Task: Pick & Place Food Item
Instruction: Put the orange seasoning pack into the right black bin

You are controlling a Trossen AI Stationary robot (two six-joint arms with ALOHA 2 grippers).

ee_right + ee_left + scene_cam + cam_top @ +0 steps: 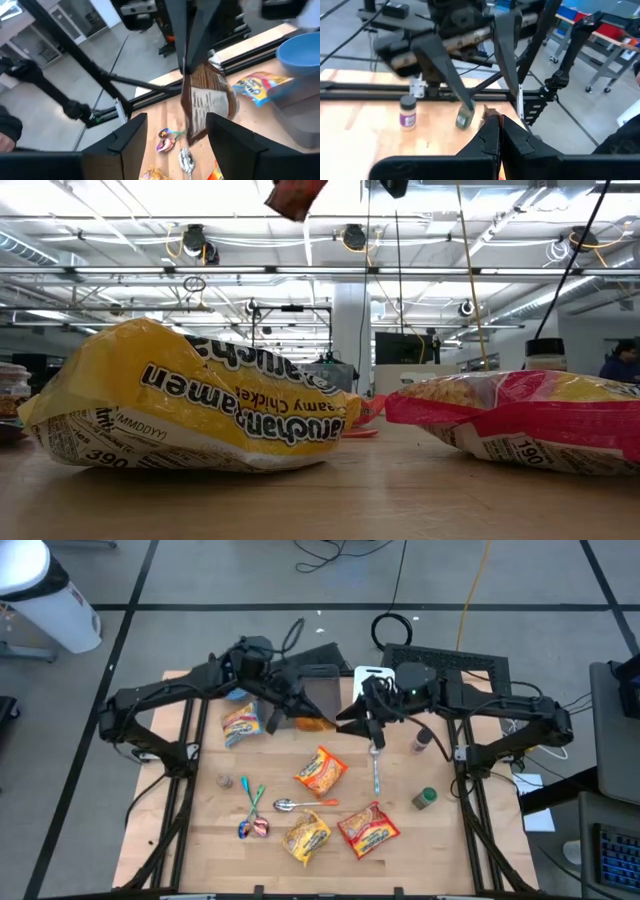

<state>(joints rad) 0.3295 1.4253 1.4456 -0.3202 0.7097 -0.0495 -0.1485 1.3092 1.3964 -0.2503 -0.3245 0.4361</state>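
Hanging from the left claw (186, 60), a crinkled brown packet (204, 102).

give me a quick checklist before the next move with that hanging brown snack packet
1. Left gripper shut on the brown foil snack packet: ok
2. Right gripper open, its fingers either side of the packet: ok
3. Packet hanging above the wooden table: ok
4. Round blue bowl free to receive it: cannot tell
5. Intended drop spot marked: cannot tell
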